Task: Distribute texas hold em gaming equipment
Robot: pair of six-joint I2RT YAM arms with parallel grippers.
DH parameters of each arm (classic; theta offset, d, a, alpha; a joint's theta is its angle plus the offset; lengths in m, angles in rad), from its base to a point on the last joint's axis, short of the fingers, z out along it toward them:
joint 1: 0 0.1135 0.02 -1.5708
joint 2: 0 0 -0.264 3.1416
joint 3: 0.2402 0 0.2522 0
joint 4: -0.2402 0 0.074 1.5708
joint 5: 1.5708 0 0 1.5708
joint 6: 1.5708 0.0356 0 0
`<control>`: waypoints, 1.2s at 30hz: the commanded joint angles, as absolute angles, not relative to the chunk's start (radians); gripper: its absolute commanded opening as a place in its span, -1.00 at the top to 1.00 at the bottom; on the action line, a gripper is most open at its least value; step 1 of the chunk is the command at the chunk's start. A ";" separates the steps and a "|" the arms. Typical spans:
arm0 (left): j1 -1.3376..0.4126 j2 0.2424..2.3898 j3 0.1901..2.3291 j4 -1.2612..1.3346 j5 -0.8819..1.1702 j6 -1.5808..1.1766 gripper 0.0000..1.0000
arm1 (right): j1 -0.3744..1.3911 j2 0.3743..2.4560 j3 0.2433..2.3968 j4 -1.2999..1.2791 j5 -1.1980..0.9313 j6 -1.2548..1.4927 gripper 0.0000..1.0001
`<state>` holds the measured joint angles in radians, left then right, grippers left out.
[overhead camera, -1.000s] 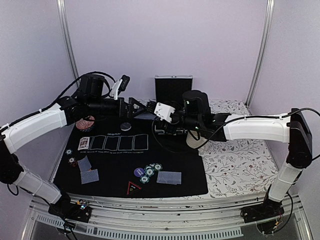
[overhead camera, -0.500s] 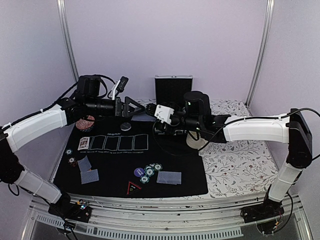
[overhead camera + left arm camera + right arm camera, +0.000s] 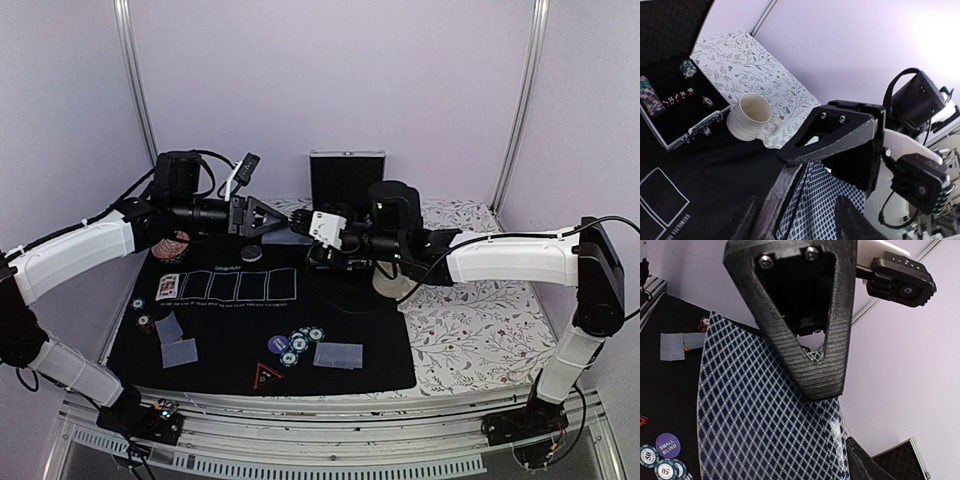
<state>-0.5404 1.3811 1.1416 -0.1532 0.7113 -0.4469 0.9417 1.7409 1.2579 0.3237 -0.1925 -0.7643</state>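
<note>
Cards [image 3: 765,405] hang above the mat's [image 3: 380,330] far edge, clamped in the right gripper [image 3: 305,228], the left gripper [image 3: 275,220] around them, its hold we cannot tell; two hands [image 3: 338,355], chips [image 3: 300,343] and one board card [image 3: 168,287] lie dealt, four boxes [image 3: 240,285] unfilled.

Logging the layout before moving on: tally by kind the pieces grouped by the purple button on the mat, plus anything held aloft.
Green-and-white chips: 3 that I can separate
Purple button: 1
Red triangle marker: 1
Face-down card patch: 1
Checked-back card held aloft: 1
Total: 7
</note>
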 commanded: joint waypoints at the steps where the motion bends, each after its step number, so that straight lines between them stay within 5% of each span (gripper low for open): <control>1: -0.563 1.388 1.135 -0.126 0.779 -0.440 0.12 | 0.945 1.747 1.298 0.358 -0.200 -0.772 -0.02; 11: -0.572 1.378 1.136 -0.125 0.829 -0.432 1.00 | 0.946 1.753 1.305 0.357 -0.187 -0.773 0.01; 14: -0.572 1.368 1.130 -0.125 0.804 -0.416 1.00 | 0.946 1.747 1.300 0.341 -0.190 -0.782 -0.10; 17: -0.574 1.347 1.122 -0.122 0.754 -0.380 1.00 | 0.946 1.732 1.303 0.252 -0.217 -0.817 -0.92; 18: -0.573 1.337 1.121 -0.121 0.738 -0.365 1.00 | 0.946 1.726 1.312 0.210 -0.230 -0.831 -0.99; 26: -0.608 1.313 1.142 -0.176 0.616 -0.267 1.00 | 0.948 1.686 1.370 -0.013 -0.232 -0.848 -0.98; 36: -0.648 1.343 1.176 -0.234 0.529 -0.246 1.00 | 0.985 1.706 1.383 0.026 -0.146 -0.874 -0.95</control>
